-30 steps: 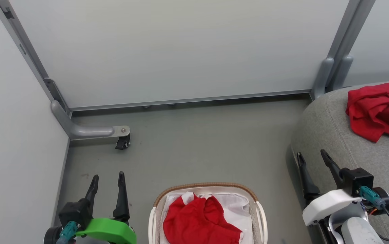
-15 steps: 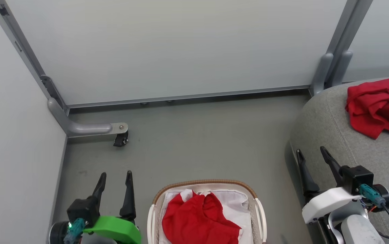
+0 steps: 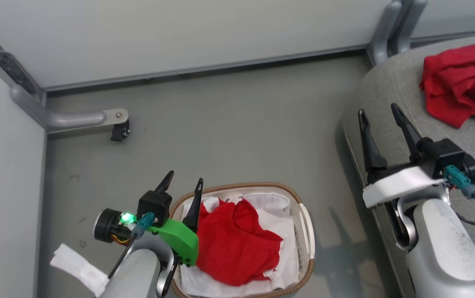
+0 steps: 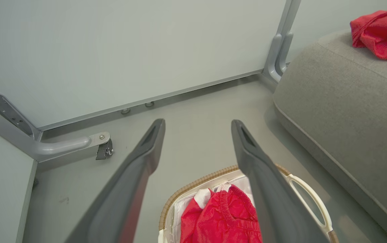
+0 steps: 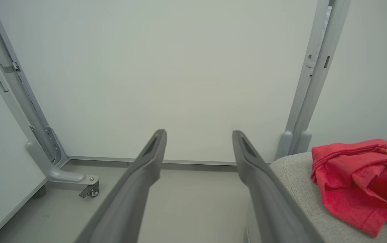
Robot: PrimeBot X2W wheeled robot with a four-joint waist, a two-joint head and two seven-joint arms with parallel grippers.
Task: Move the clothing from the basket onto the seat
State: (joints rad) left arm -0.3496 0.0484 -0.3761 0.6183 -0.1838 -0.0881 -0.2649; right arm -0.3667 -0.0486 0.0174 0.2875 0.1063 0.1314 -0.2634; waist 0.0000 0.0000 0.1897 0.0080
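Observation:
A crumpled red shirt [image 3: 234, 240] lies on the white liner inside the oval white basket [image 3: 306, 225] with its brown woven rim, low in the head view; it shows too in the left wrist view as red shirt [image 4: 223, 222] in the basket [image 4: 309, 197]. My left gripper [image 3: 182, 181] is open, empty, over the basket's left rim. A second red shirt [image 3: 461, 82] with white trim lies bunched on the grey seat [image 3: 386, 87] at the right. My right gripper [image 3: 379, 111] is open and empty at the seat's near-left edge, apart from that shirt [image 5: 358, 182].
Grey partition walls enclose the floor [image 3: 229, 124] at the back and left. A metal foot with a black caster [image 3: 119, 130] juts from the left corner. A grey upright post [image 3: 386, 29] stands behind the seat. Bare floor lies between basket and wall.
The head view has tilted down, shifting the whole picture. My left gripper has moved right and forward to the basket's left rim. My right gripper has risen a little beside the seat.

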